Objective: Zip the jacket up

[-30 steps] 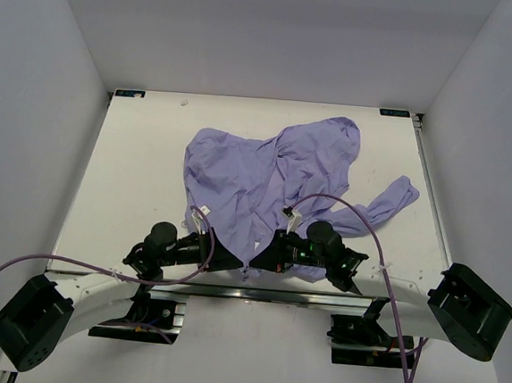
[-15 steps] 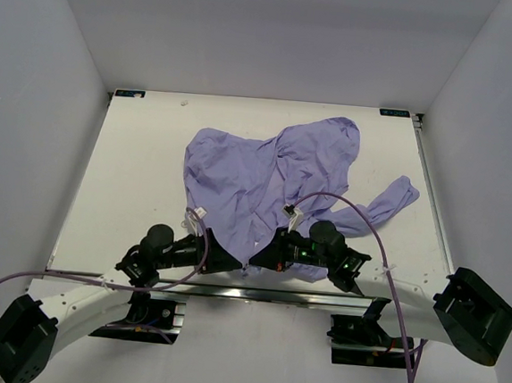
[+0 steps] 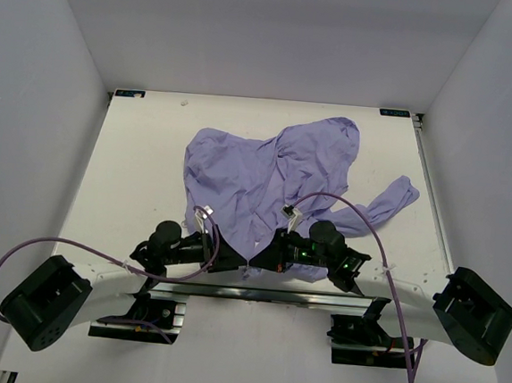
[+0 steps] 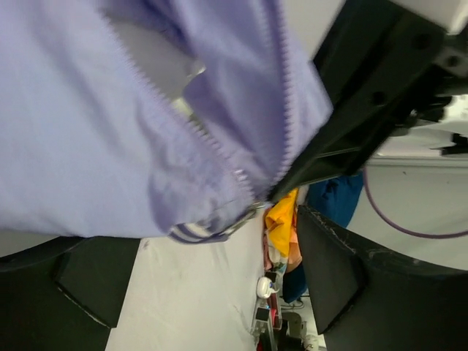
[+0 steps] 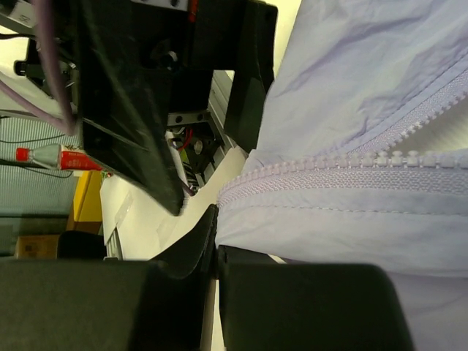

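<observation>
Left end effector point(image 4: 212, 274) opened wide, empty, right end effector point(image 5: 216, 256) clamping jacket point(image 3: 258, 169) hem, zipper teeth point(image 5: 380, 164) only in wrist views

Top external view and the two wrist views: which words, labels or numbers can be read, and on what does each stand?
No text is readable.
Left teal label, far left corner of the table: too small to read.
Right teal label, far right corner: too small to read.
Red and white tube, right wrist view: print blurred.
Jacket: no print visible.
</observation>
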### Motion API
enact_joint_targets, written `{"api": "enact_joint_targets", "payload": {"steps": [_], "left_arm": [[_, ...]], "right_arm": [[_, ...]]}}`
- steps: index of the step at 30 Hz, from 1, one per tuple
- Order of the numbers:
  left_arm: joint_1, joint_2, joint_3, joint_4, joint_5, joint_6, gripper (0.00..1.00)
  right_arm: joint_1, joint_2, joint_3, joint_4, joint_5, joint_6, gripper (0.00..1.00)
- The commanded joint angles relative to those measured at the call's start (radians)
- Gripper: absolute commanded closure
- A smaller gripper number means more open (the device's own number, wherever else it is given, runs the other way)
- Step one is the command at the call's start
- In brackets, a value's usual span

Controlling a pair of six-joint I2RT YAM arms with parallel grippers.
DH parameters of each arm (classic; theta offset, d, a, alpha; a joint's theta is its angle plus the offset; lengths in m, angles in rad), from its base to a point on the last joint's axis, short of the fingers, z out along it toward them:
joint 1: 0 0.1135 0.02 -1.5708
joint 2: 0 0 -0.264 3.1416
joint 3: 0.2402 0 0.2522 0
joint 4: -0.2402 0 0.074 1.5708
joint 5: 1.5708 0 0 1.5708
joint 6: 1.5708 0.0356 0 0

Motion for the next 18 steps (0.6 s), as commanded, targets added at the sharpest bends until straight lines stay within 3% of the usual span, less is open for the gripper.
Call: {"api": "enact_joint_targets", "payload": {"steps": [1,3,12,18], "left_arm": [[0.005,-0.007,0.004,0.142,0.023,-0.012,0.06],[0.005,-0.019,0.01,0.14,0.018,-0.009,0.16],[0.005,-0.05,0.013,0.152,0.047,-0.001,0.43],[0.005,-0.084,0.025,0.064,0.069,0.035,0.49]], "right_arm": [[-0.001,0.008,0.023,0.047,-0.016,-0.013,1.0],[-0.001,0.013,0.023,0.047,-0.013,-0.014,1.0],[-0.001,0.048,0.049,0.046,0.026,-0.014,1.0],[-0.001,0.03,0.052,0.05,0.069,-0.01,1.0]]}}
